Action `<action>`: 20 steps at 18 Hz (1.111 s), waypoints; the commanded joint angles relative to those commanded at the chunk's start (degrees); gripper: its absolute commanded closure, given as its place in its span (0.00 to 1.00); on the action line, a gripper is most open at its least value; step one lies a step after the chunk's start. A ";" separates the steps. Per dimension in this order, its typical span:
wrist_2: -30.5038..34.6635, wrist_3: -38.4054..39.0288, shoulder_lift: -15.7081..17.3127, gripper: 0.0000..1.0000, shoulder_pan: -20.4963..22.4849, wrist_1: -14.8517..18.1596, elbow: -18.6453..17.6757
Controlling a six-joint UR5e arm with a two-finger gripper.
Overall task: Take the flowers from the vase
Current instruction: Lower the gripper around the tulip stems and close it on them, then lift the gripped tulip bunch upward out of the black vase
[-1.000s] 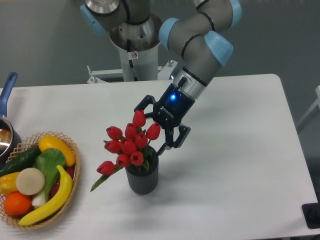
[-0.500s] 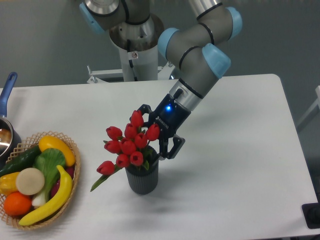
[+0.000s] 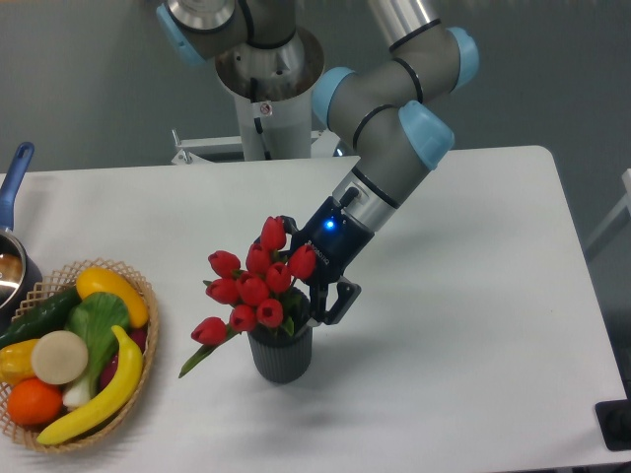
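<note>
White desk (image 3: 463, 296) with a dark grey ribbed vase (image 3: 280, 353) standing upright near the middle-front. The flowers (image 3: 254, 288), a bunch of red tulip buds with green stems and leaves, sit in the vase mouth and lean left, one low bud and a leaf hanging out over the left side. The tool (image 3: 308, 286) comes down slanted from the upper right and is pressed into the right side of the bunch just above the vase rim; one dark finger (image 3: 337, 300) shows on the right, the other is partly hidden behind the buds, but the jaws are apart, not clamped on the stems. Blue light glows on the tool body, with small white lettering beside it, too small to read. Grey arm (image 3: 394, 118) with light blue joint caps runs back to a shiny metal base column (image 3: 266, 89) behind the desk; a small red-and-white sticker on the column, unreadable. At the left edge, a wicker basket (image 3: 138, 286) holds a banana, orange, cucumber, yellow pepper, leafy green and a pale round piece. A pot (image 3: 12, 256) with a blue handle is cut off at far left.
</note>
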State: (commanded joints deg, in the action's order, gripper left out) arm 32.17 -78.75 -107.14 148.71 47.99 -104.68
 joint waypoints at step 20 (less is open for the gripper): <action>-3.34 2.02 1.23 0.48 0.88 0.09 0.18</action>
State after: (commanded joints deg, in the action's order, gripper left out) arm 28.83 -76.73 -105.91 149.59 48.08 -104.50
